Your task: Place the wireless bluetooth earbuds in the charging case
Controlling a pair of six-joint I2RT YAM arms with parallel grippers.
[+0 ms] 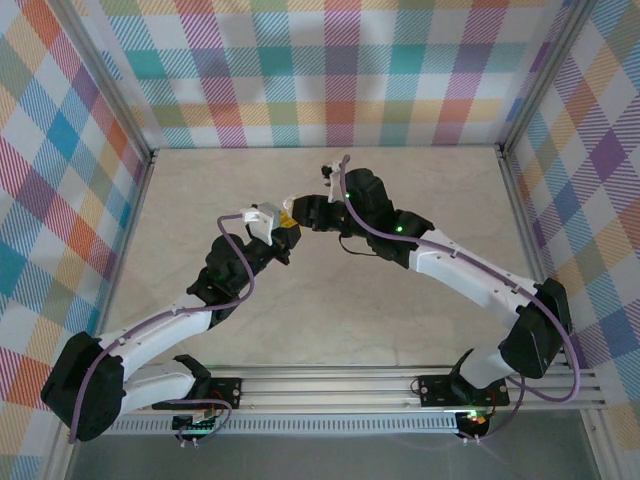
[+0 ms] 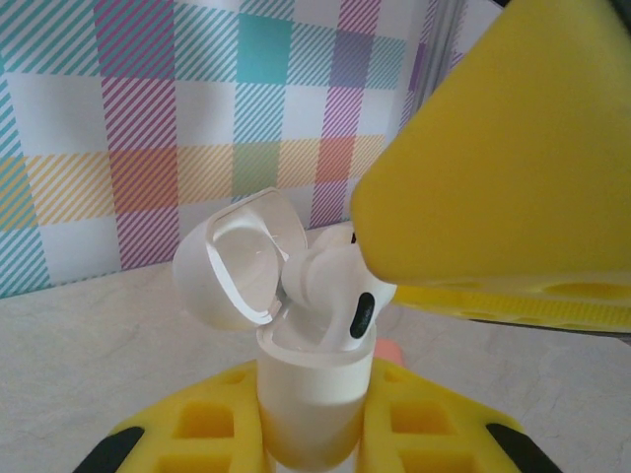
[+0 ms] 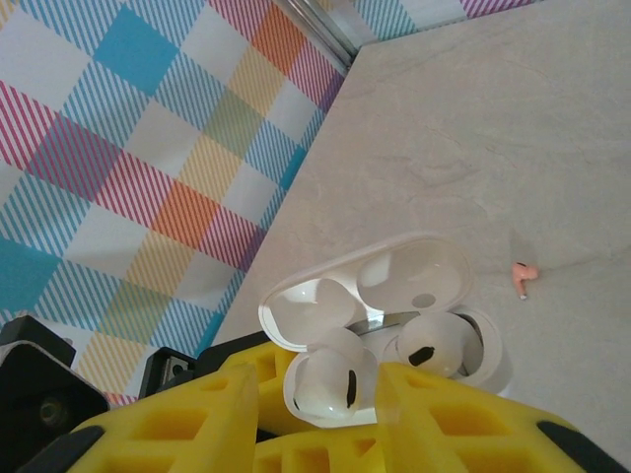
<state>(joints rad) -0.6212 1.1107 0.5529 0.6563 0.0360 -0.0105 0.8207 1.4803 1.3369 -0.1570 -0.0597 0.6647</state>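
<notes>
1. My left gripper (image 2: 315, 430) is clenched on the glossy white, pebble-shaped plastic charging case (image 2: 310, 399). One yellow finger (image 2: 202, 419) presses each side of the lower body of the case, which stands upright between them.

2. The hinged lid (image 2: 242, 261) of the case is swung open. In the left wrist view it hangs to the left of the case body, with its hollow side facing the opening.

3. Two small white plastic earbuds sit in the case. In the right wrist view the nearer white earbud (image 3: 320, 386) lies in the left well and the farther white earbud (image 3: 434, 350) lies in the right well. Each shows a dark oval patch. In the left wrist view one white earbud protrudes above the case rim.

4. My right gripper (image 3: 330, 379) is at the open top of the case. Its jaws stand apart, one on each side of the nearer white earbud. I cannot tell whether the pads press on that earbud or clear it.

5. One small pinkish-orange plastic earbud (image 3: 523, 278) lies on the pale marbled table (image 3: 473, 148), to the right of the case and well apart from it.

6. In the top external view, both grippers meet tip to tip at the case.
</notes>
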